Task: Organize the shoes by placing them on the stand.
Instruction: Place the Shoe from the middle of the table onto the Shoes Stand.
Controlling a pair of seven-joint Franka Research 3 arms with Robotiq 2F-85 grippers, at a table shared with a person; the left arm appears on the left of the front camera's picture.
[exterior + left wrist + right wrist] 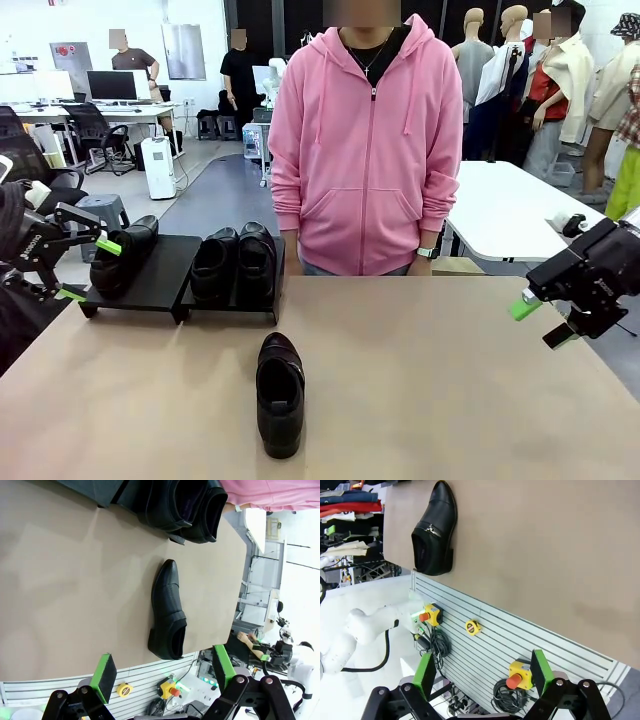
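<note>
My left gripper (pixel 88 268) hangs spread and empty at the left platform (pixel 160 270) of the stand, partly covering the shoe (pixel 125 255) there, so I cannot tell how that shoe sits. A pair (pixel 233 262) fills the right platform (pixel 232 300). The fourth shoe (pixel 280 392) lies alone on the surface (pixel 450 380); my left wrist view cuts off the stand's tops. My right gripper (pixel 543 320) hovers spread, well apart from everything, its wrist view showing the lone shoe's opening and heel
</note>
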